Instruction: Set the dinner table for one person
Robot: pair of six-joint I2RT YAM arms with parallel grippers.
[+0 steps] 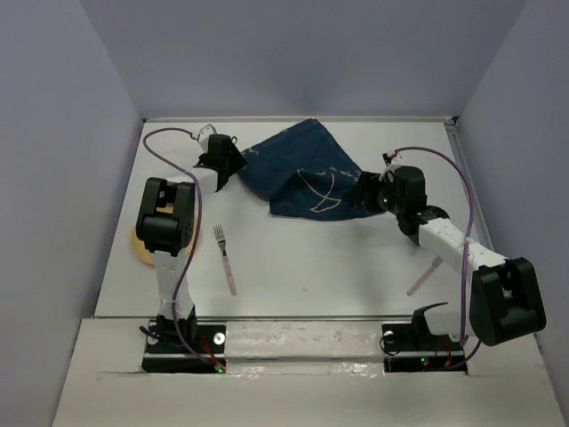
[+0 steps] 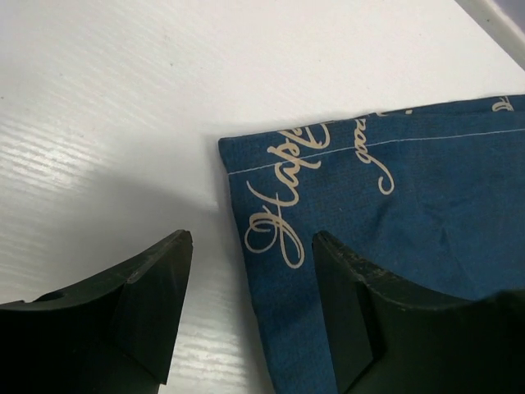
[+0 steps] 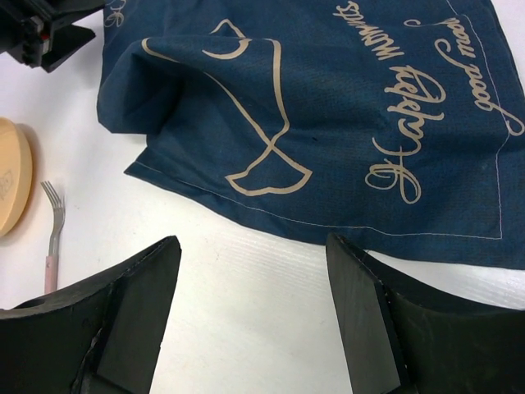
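White dinner table point(image 1: 302, 267) fills the top view, with a rumpled dark blue mat point(image 1: 298, 173) on its far half and a pink-handled fork point(image 1: 226, 260) nearer, left of center. Left wrist view: left gripper point(image 2: 250, 246) is spread, one finger over the mat's edge, one over bare table. Right wrist view: right gripper point(image 3: 253, 246) is spread too, over bare table just beside the mat's hem.

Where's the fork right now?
In the top view the fork lies on the left side of the dinner table, just right of the tan plate, nearer the robot than the blue cloth.
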